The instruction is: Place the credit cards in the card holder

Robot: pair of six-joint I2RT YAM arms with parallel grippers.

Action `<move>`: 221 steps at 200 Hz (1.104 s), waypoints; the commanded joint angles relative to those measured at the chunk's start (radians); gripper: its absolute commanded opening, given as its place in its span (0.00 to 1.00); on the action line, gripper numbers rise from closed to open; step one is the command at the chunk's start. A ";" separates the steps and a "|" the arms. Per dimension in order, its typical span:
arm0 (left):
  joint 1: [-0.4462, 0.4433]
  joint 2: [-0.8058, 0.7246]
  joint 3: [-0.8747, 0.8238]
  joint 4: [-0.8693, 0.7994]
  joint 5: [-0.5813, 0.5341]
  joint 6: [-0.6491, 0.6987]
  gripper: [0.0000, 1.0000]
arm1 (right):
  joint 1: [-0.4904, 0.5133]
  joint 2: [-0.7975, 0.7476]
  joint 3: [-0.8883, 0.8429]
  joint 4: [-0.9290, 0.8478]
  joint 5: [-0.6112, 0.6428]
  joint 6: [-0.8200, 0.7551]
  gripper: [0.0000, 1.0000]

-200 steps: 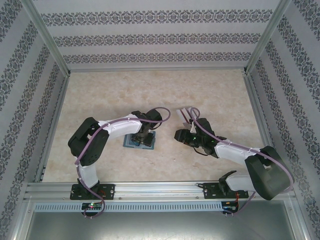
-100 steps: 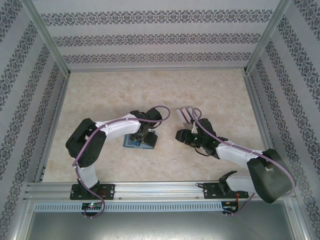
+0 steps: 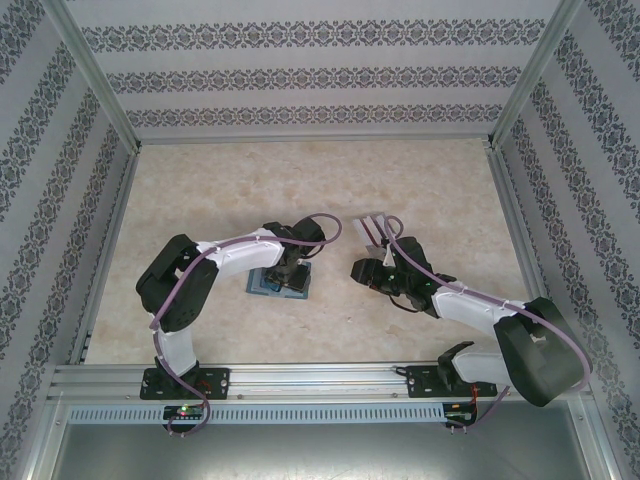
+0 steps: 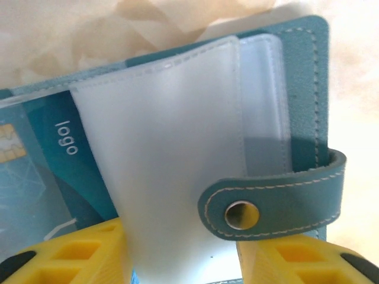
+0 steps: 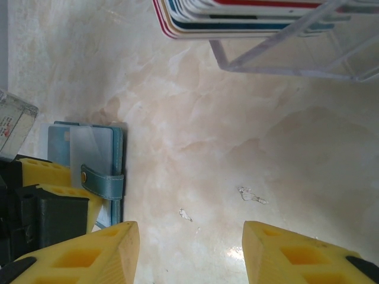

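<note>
Mid-bench, open teal card holder; sleeve looks floppy, slick, I'd pinch its edge. L gripper apart round it, R gripper apart, empty.

From the overhead camera I see a pale marbled worktop, walled at 9, 12 and 3 o'clock by striped patterned wallpaper, with a metal rail along its 6 o'clock edge. A clear slotted rack stands toward 2 o'clock of the worktop's middle. On my right wrist feed, small shiny specks mark the bare surface.
</note>
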 commanded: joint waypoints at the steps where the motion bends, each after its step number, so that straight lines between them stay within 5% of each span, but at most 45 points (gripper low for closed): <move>1: -0.013 0.034 -0.003 -0.036 -0.071 0.014 0.43 | -0.013 -0.004 -0.012 -0.001 -0.007 -0.023 0.50; 79: -0.013 0.002 0.000 -0.081 -0.199 0.019 0.35 | -0.008 -0.015 0.004 -0.004 -0.036 0.009 0.50; 122: -0.011 -0.063 -0.036 -0.057 -0.241 0.014 0.32 | 0.054 0.003 0.062 0.009 -0.104 0.091 0.40; 221: 0.081 -0.179 -0.145 0.006 -0.269 -0.010 0.27 | 0.207 0.253 0.300 0.111 -0.094 0.305 0.33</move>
